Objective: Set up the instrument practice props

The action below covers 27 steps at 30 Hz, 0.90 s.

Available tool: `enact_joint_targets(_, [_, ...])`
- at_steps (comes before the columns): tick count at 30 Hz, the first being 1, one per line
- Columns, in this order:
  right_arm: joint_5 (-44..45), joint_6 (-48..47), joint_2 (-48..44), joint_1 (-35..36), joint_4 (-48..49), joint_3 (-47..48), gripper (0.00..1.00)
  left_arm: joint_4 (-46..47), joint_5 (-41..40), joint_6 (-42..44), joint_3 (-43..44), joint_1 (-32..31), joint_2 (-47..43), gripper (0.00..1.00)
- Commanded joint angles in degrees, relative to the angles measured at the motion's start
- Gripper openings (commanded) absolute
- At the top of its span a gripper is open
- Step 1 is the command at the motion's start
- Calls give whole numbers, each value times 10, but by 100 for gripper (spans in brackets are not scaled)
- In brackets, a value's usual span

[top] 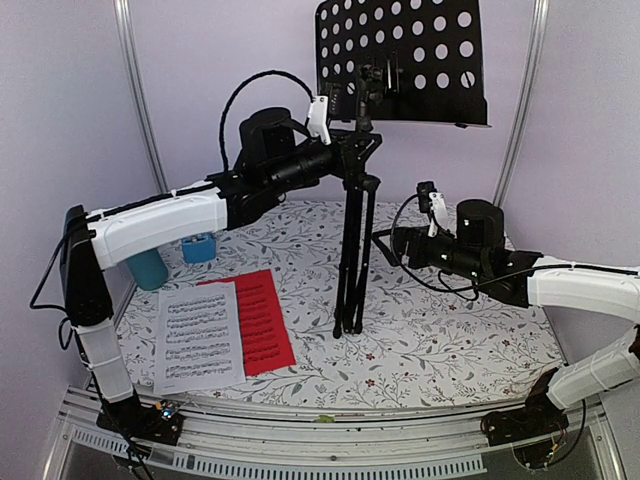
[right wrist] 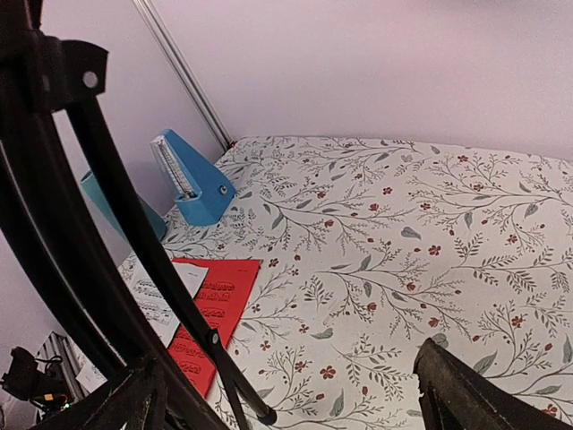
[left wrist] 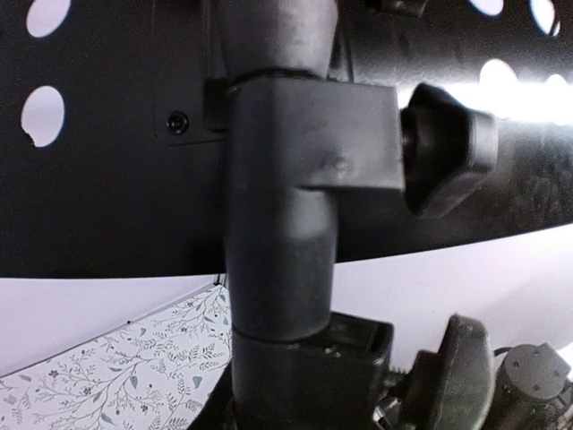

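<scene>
The black tripod music stand (top: 352, 240) is upright mid-table, its perforated desk (top: 400, 60) at the top. My left gripper (top: 348, 152) is shut on the stand's upper pole (left wrist: 277, 224), just under the desk's clamp knob (left wrist: 448, 148). To the right of the pole, my right gripper (top: 385, 240) hangs open with nothing in it; in its wrist view its fingertips (right wrist: 448, 385) frame bare tablecloth beside a stand leg (right wrist: 134, 233). A white sheet of music (top: 198, 335) overlaps a red sheet (top: 258, 320) at the front left. The blue metronome (top: 199, 247) sits behind them.
A teal cup (top: 148, 268) stands left of the metronome, partly under my left arm. The floral tablecloth (top: 440, 340) covers the table, with pale walls and metal posts (top: 140, 100) close behind. The stand's legs are drawn in close together near the red sheet.
</scene>
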Motion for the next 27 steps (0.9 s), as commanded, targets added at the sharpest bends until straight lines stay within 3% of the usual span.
enact_joint_targets(1, [40, 11, 16, 17, 10, 9, 99, 164, -14, 12, 52, -17, -33, 0])
enact_joint_targets(6, [73, 30, 15, 30, 17, 1, 99, 182, -23, 13, 36, -18, -42, 0])
enact_joint_targets(15, [187, 56, -94, 55, 6, -70, 99, 255, -32, 23, -7, -20, -52, 0])
enact_joint_targets(19, [158, 33, -133, 56, -20, -66, 99, 307, -33, 27, -28, -19, -52, 0])
enact_joint_targets(27, [146, -12, -58, 107, -59, -24, 99, 379, -21, 14, -18, -18, -22, 0])
